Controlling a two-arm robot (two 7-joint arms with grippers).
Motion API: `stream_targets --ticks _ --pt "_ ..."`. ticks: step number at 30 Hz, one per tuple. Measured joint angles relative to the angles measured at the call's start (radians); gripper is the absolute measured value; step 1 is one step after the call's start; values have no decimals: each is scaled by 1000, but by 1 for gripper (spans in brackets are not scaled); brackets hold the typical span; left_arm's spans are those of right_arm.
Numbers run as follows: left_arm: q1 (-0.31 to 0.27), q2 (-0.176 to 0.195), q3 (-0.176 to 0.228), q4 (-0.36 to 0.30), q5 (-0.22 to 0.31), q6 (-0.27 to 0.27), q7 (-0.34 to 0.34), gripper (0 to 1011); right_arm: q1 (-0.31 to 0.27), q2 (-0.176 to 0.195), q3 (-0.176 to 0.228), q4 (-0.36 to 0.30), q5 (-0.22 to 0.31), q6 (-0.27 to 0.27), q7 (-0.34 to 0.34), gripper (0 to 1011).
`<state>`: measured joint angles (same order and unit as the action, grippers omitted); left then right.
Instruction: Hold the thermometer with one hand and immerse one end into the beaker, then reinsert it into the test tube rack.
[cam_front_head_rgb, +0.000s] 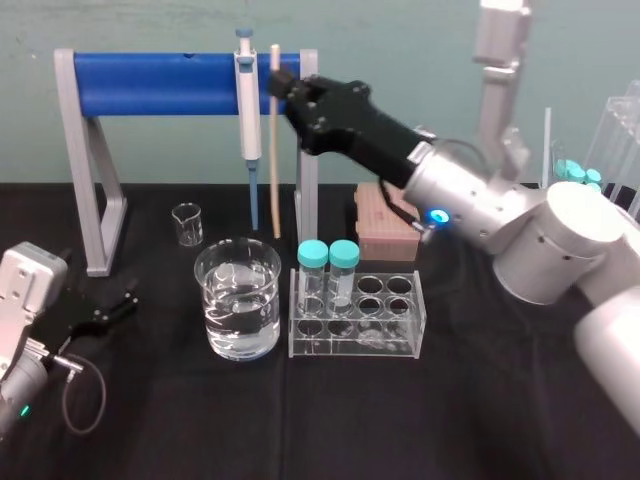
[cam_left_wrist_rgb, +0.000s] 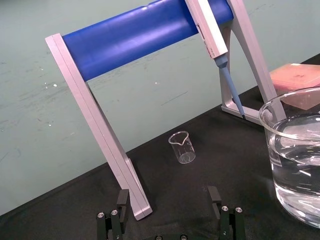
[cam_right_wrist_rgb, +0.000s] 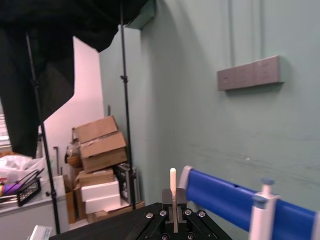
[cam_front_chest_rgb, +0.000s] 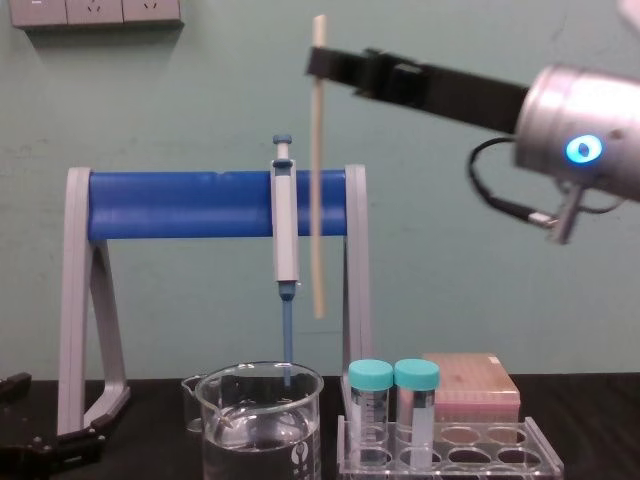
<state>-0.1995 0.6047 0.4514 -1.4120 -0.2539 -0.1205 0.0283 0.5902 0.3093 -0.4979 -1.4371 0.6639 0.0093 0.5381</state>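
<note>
The beaker (cam_front_head_rgb: 238, 300), about half full of clear liquid, stands at the front of the black table (cam_front_head_rgb: 150, 420), with the test tube rack (cam_front_head_rgb: 395, 345) just beside it on the right. Two teal-capped tubes (cam_front_head_rgb: 328, 262) fill the rack's holes nearest the beaker. The left gripper (cam_front_head_rgb: 100, 305) lies low at the table's near left, fingers spread apart and holding nothing. The right gripper (cam_front_head_rgb: 283, 88) reaches in high from the right, clamped on the thermometer (cam_front_head_rgb: 274, 140) near its upper end. The rod hangs almost upright in the air, its lower tip well above the rims of beaker and rack. Close on its left a grey-and-blue pipette (cam_front_head_rgb: 247, 110) hangs from the blue bar of a grey stand (cam_front_head_rgb: 160, 85), whose right leg rises just behind the rod. A small beaker (cam_front_head_rgb: 187, 224) sits under the stand, and a pink tip box (cam_front_head_rgb: 385, 225) stands behind the rack.
</note>
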Motion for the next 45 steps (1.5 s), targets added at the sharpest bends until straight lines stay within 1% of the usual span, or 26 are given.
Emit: stream_targets --ticks 2,5,6,7,10,13,18,26,32,45 --pt "0 0 0 0 0 0 0 1004 12 -15 -13 23 -7 -8 5 38" --pt "0 0 0 0 0 0 0 1004 40 -50 -38 79 -27 -29 14 38" --pt "0 0 0 0 0 0 0 1004 40 -50 -38 79 -27 -29 14 38" --pt "0 0 0 0 0 0 0 1004 50 -63 -46 100 -35 -38 17 38" --pt "0 0 0 0 0 0 0 1004 64 -82 -55 136 -47 -50 22 38" --pt "0 0 0 0 0 0 0 1004 81 -107 -66 189 -69 -67 25 38" --pt "0 0 0 0 0 0 0 1004 93 -131 -74 242 -88 -81 34 38" --pt "0 0 0 0 0 0 0 1004 85 -161 -70 315 -106 -107 44 38" --pt "0 0 0 0 0 0 0 1004 73 -171 -58 344 -114 -131 57 38" --pt "0 0 0 0 0 0 0 1004 52 -176 -45 353 -131 -162 83 38"
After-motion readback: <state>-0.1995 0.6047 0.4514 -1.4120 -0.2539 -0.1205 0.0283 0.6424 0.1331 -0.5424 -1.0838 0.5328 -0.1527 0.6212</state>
